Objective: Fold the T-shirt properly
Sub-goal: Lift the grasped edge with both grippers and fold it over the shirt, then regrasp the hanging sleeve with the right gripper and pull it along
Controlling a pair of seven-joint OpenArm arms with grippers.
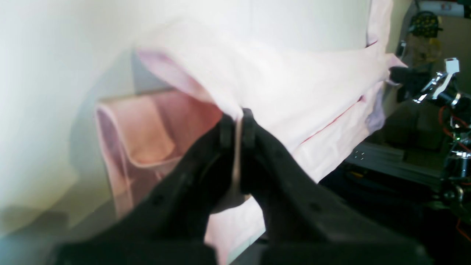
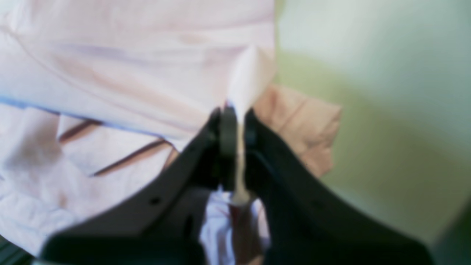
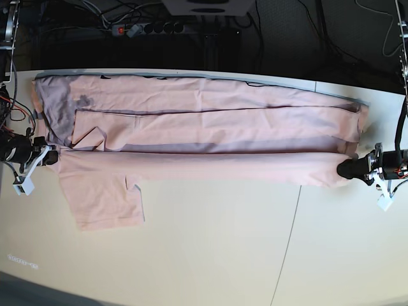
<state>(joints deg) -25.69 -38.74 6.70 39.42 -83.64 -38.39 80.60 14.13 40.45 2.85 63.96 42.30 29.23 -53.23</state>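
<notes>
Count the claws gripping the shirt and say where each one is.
2. The right claw pinches the T-shirt at its sleeve end, on the base view's left. The left claw pinches the opposite end, on that view's right. Both are shut on fabric; none hidden.

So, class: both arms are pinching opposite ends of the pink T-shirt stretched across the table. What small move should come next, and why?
Probably let go of the pinched edge of the T-shirt with the right gripper. The left gripper and right gripper are shut on its ends, the fold runs taut between them, and one sleeve lies out flat on the table.
</notes>
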